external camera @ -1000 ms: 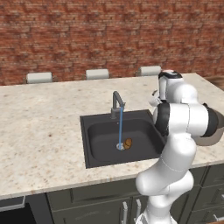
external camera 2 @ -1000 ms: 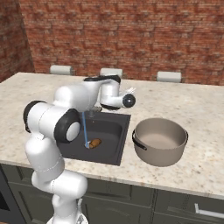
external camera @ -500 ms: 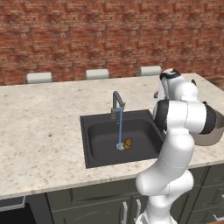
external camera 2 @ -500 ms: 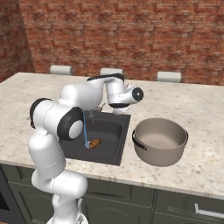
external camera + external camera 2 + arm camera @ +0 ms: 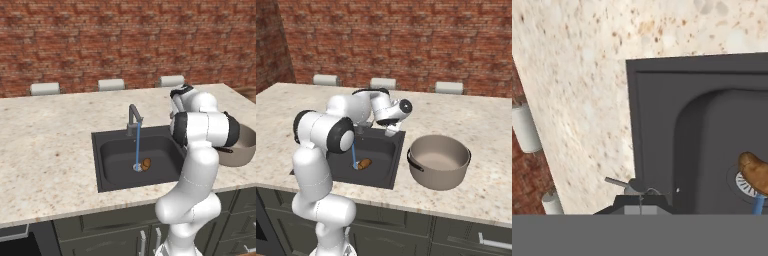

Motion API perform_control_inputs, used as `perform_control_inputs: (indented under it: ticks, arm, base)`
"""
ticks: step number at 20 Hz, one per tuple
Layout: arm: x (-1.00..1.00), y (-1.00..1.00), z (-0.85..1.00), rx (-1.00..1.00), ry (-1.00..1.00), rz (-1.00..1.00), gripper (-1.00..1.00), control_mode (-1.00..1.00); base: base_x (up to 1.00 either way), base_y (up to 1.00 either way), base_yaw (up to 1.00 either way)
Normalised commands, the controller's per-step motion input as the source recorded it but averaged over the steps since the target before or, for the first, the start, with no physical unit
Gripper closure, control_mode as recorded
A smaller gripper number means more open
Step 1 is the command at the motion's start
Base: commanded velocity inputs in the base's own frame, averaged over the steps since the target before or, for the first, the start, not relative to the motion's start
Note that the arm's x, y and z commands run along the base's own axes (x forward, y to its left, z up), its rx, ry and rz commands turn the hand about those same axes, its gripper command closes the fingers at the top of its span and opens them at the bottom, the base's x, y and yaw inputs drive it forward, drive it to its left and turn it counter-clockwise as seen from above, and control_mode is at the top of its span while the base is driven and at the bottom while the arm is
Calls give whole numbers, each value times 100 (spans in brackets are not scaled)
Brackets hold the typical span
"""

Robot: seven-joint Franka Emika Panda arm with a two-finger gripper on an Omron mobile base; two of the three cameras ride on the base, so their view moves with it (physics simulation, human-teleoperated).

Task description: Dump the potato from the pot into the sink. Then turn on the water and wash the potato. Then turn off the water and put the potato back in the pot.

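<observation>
One thin blue stream of water (image 5: 136,145) falls in the left base view from the dark faucet (image 5: 133,117) into the black sink (image 5: 107,165), landing on the silver drain (image 5: 137,167). The potato (image 5: 145,164) lies on the basin floor, touching the drain's right edge and just beside the stream. The white arm rises in front of the sink's right side, and behind its elbow part of the grey pot (image 5: 242,150) stands on the speckled counter (image 5: 45,150). Three white chair backs (image 5: 110,84) line the counter's far edge below the brick wall (image 5: 100,40).

From the right base view, the pot (image 5: 438,161) stands upright on the counter (image 5: 486,180) just to the right of the sink (image 5: 388,170), its dark handle toward the basin. The potato (image 5: 365,163) rests in the sink next to the water (image 5: 353,155). The arm bends over the basin's back edge, and the gripper (image 5: 392,131) hangs at the sink's far right corner, its fingers pressed together and holding nothing.

Looking along the hand view, the sink (image 5: 657,125) shows rolled sideways, its rim meeting the counter (image 5: 587,90). The potato (image 5: 753,171) sits over the drain (image 5: 744,184) at the right edge, with the water (image 5: 758,204) beside it. White chair backs (image 5: 524,127) show at the left.
</observation>
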Motion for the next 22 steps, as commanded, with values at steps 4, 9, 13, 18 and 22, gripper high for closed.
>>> perform_control_inputs:
  ticks: [4,9,13,18,22]
  arm:
    - [29,44,-34,-9,0,3,100,-100]
    - [28,19,-24,-1,0,3,100,-100]
    - [21,0,-26,0,0,1,100,-100]
    - [13,0,-31,0,0,2,100,-100]
    - [12,2,-15,0,0,2,100,-100]
  base:
    - [0,0,0]
    - [0,0,0]
    - [0,0,0]
    - [0,0,0]
    - [0,0,0]
